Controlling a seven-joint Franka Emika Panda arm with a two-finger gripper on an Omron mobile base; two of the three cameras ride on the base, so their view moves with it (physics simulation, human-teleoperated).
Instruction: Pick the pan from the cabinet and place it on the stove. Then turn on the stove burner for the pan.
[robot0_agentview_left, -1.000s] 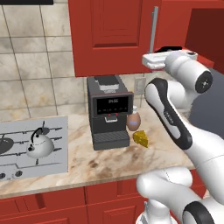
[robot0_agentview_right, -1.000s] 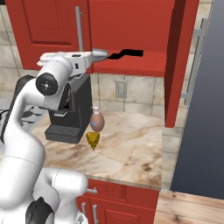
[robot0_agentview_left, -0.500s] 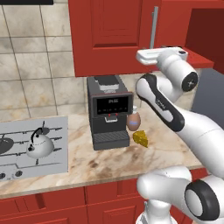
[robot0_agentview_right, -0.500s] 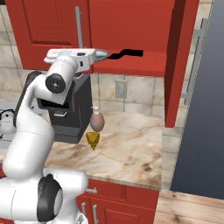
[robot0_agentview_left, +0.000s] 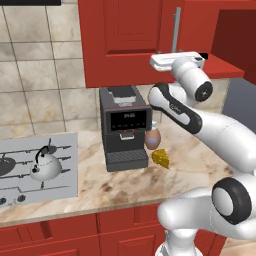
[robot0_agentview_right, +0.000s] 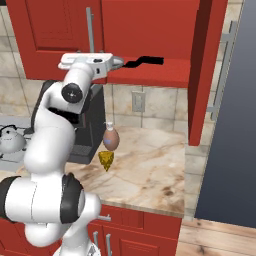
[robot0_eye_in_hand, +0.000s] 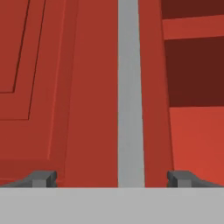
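Fingertips (robot0_eye_in_hand: 43, 177) of the end effector (robot0_eye_in_hand: 112, 178) stand wide apart and empty, straddling the silver bar handle (robot0_eye_in_hand: 130, 92) of the cabinet (robot0_agentview_left: 125, 40) door directly ahead. Beyond it to one side, the pan (robot0_agentview_right: 142, 62) lies on the open cabinet's shelf, black handle showing. Far below sit a coffee machine (robot0_agentview_left: 125, 127) on the worktop (robot0_agentview_left: 200, 160), and the stove (robot0_agentview_left: 35, 165) carrying a kettle (robot0_agentview_left: 44, 164).

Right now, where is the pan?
The pan sits on the open cabinet's bottom shelf in the right base view, just right of the pincer, above the counter, its black handle pointing right.
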